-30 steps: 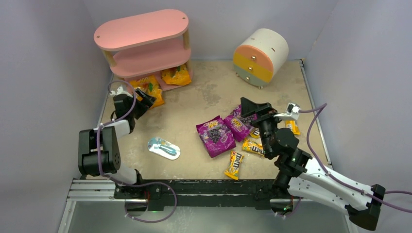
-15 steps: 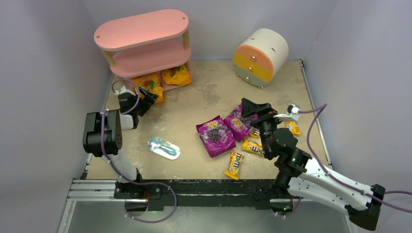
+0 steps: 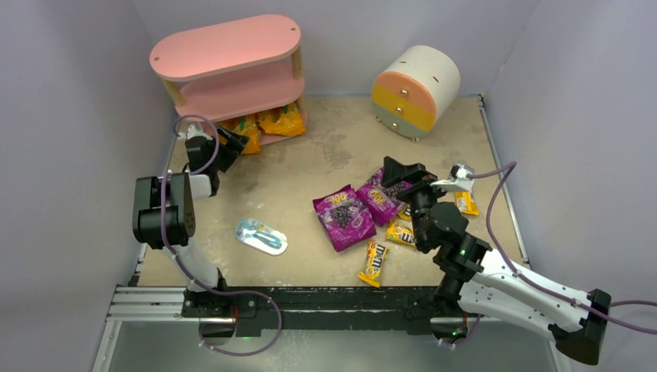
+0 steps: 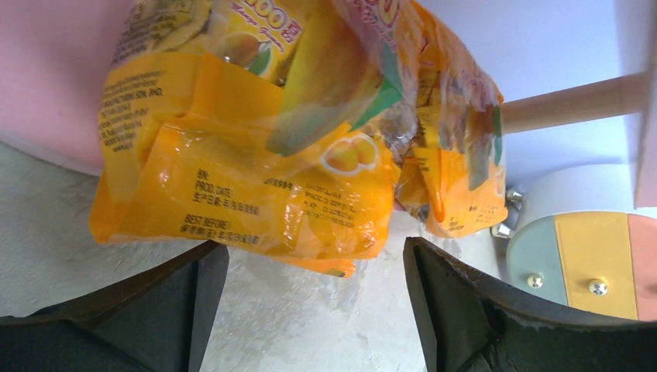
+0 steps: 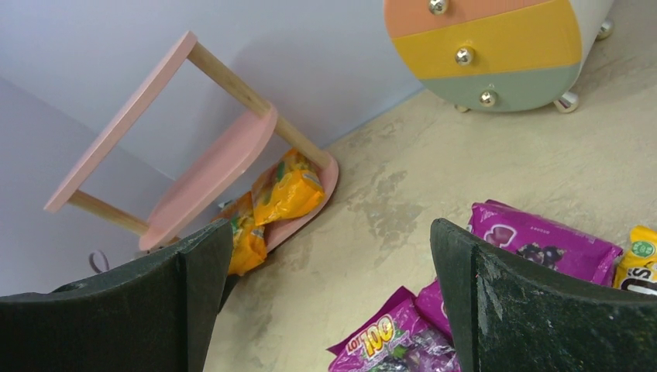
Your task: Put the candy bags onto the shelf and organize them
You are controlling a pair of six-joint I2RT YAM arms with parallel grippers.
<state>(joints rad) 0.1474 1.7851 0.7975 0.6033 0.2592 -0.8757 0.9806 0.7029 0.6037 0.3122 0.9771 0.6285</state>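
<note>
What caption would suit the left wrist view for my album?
Open left gripper facing two glossy orange-yellow candy bags at the foot of the pink shelf.

I see two orange-yellow candy bags point(image 3: 267, 122) side by side on the pink shelf's point(image 3: 225, 46) bottom tier, while three purple bags point(image 3: 345, 218) and small yellow M&M's packs point(image 3: 374, 262) lie scattered on the table point(image 3: 325, 147) to my right.

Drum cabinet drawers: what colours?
Peach, yellow, grey-green, top to bottom, on the drum cabinet. Right wrist view shows it best.
</note>
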